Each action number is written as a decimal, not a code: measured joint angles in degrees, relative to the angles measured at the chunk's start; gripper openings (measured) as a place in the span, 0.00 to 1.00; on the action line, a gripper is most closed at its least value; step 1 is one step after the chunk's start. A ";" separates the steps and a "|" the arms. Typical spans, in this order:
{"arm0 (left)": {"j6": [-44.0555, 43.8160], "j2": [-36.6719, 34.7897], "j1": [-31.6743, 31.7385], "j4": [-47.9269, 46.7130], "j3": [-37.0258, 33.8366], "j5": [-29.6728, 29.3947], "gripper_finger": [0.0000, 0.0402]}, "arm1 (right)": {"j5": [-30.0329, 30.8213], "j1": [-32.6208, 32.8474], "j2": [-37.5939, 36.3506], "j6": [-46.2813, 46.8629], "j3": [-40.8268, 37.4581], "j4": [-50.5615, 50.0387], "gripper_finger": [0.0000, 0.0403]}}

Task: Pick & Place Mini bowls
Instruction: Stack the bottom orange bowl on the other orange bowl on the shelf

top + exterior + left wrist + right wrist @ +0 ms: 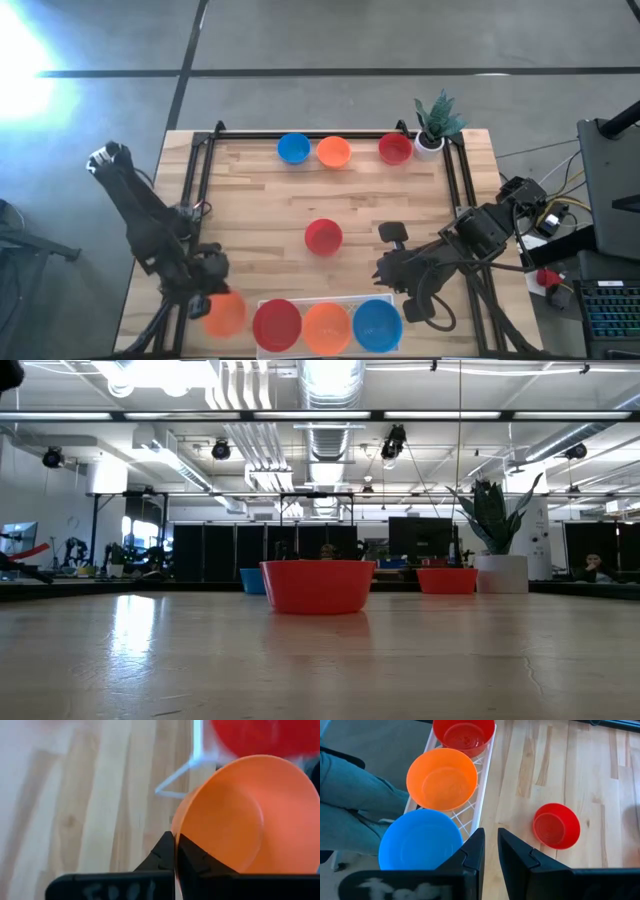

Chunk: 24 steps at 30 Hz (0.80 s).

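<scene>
My left gripper [207,297] is at the table's near left and is shut on an orange mini bowl [225,313], just left of the white lattice tray [300,301]. The tray holds a red [277,325], an orange [326,328] and a blue bowl [377,325]. Another red bowl [323,237] rests on its base at mid-table. A blue [293,149], an orange [333,152] and a red bowl [395,149] stand along the far edge. My right gripper [491,837] hovers by the tray's right end, empty, its fingers a narrow gap apart. My left gripper pinches the orange bowl's rim [176,829] between its two fingers, one on the bowl's inner side and one on its outer side. The bowl [240,815] hangs tilted from the fingertips. It does not touch the table.
A small white pot with a green plant [435,125] stands at the far right corner. Black frame rails [200,170] run along the table's left, far and right sides. A person's legs [350,805] show beyond the near edge. Bare wood lies between the centre bowl and the far row.
</scene>
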 joint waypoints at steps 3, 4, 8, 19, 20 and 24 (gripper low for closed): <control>-1.44 -2.99 0.50 -1.04 2.07 -4.56 0.00 | -0.02 0.00 0.00 0.00 0.00 0.00 0.12; -1.70 -3.79 0.76 -1.04 2.90 -6.18 0.00 | -0.02 0.00 0.00 0.00 0.00 0.00 0.12; -1.93 -5.62 2.14 -1.13 6.39 -11.21 0.00 | 0.00 0.00 0.00 0.00 0.00 0.00 0.12; 2.39 -0.24 13.39 -3.91 17.14 -10.90 0.00 | 0.00 0.00 0.00 -0.65 0.00 -0.02 0.12; 3.91 0.75 14.36 -3.84 18.29 -10.10 0.00 | 0.00 0.00 0.00 -0.69 0.00 -0.02 0.12; 8.27 5.48 18.12 -3.82 23.04 -7.76 0.00 | 0.00 0.00 0.00 -1.31 0.00 -0.04 0.12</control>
